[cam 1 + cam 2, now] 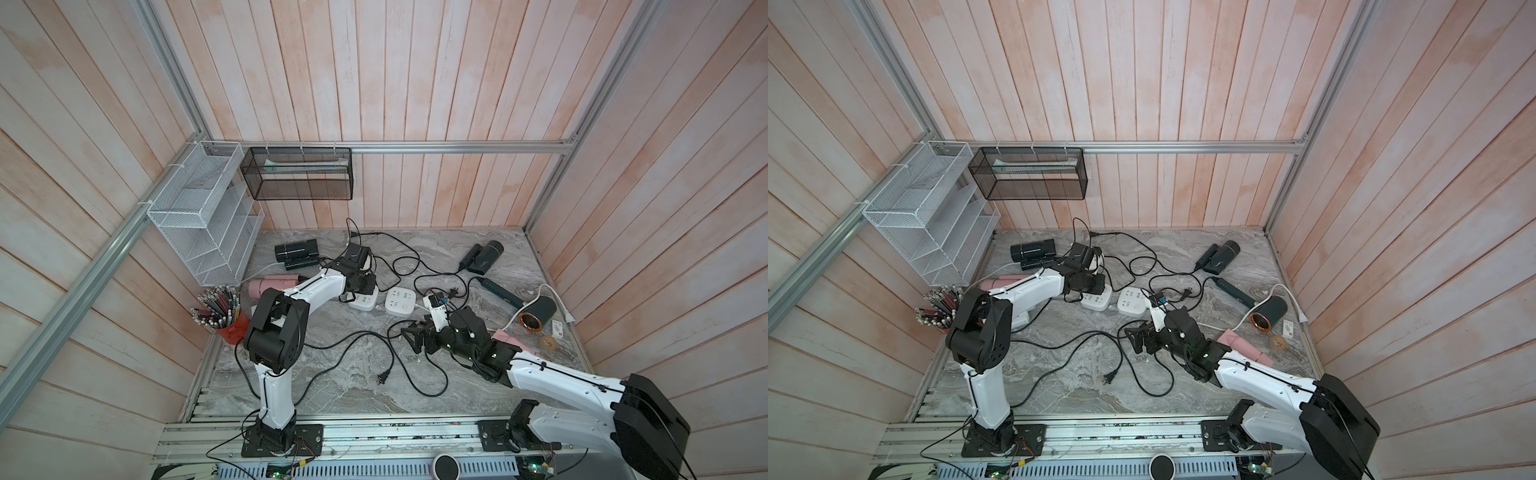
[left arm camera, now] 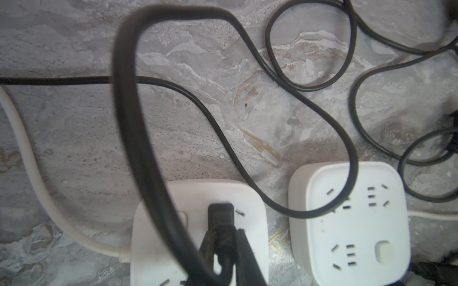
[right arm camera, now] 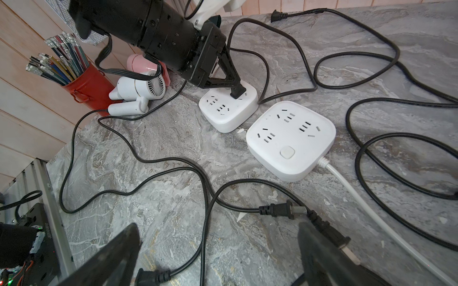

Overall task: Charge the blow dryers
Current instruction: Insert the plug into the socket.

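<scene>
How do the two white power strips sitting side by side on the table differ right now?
The left strip has a black plug in one socket, gripped by the left gripper; the right strip has every socket empty. The left strip sits partly under that gripper; the right strip lies in plain view, its round button showing. Both are white rounded squares flat on the marble table.

cords (image 2: pixel 131 123) clutter centre, table front (image 1: pixel 353 401) perhaps passable
</scene>
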You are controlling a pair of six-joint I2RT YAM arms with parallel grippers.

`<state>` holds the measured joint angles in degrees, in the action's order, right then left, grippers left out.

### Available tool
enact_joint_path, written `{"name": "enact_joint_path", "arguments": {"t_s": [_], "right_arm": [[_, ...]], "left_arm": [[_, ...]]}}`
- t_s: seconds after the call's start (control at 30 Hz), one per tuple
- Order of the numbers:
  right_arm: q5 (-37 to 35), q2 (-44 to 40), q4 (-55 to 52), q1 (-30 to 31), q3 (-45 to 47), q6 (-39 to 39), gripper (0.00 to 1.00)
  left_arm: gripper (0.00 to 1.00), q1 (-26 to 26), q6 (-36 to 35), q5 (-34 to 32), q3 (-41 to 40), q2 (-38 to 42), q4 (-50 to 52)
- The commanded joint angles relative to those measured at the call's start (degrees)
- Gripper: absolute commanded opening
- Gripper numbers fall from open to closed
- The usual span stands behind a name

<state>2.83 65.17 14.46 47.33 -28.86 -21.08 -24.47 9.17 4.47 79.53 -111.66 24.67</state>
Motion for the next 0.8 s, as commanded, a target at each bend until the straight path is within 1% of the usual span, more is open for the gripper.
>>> {"name": "enact_joint_path", "arguments": {"t_s": [0.0, 0.23, 0.33, 0.53, 0.6, 0.63, 0.73, 0.77], "right_arm": [[-0.8, -1.3, -1.2, -0.2, 0.3, -0.6, 1.0], [-0.3, -2.5, -2.8, -0.1, -0.4, -0.4, 1.0], [-0.3, -3.8, -3.2, -0.2, -0.5, -0.8, 1.0], [-1.2, -5.2, -5.0, -0.1, -2.0, -0.9, 0.99], [-1.3, -5.2, -5.4, -0.1, -2.7, -0.8, 0.98], [-1.6, -5.3, -5.5, -0.1, -2.9, -0.8, 0.98], [-2.6, -5.3, -5.8, -0.2, -3.7, -1.0, 0.96], [-3.0, -5.3, -5.9, -0.1, -3.9, -1.4, 0.95]], "left_arm": [[0.27, 0.2, -0.2, 0.8, 0.2, 0.9, -0.4], [0.37, 0.2, -0.4, 0.3, 0.2, 5.2, 0.5], [0.5, 0.2, -0.2, 0.3, -0.8, 8.0, 1.2], [0.62, 0.4, 0.6, 1.2, -6.8, 16.1, 0.7], [0.71, 0.6, 1.0, 2.6, -9.6, 19.8, -0.3], [0.77, 0.6, 1.7, 3.2, -10.9, 21.2, -1.0], [0.86, 0.9, 4.1, 4.3, -14.8, 26.9, -2.7], [0.91, 0.9, 5.1, 3.9, -16.0, 28.7, -2.8]]}}
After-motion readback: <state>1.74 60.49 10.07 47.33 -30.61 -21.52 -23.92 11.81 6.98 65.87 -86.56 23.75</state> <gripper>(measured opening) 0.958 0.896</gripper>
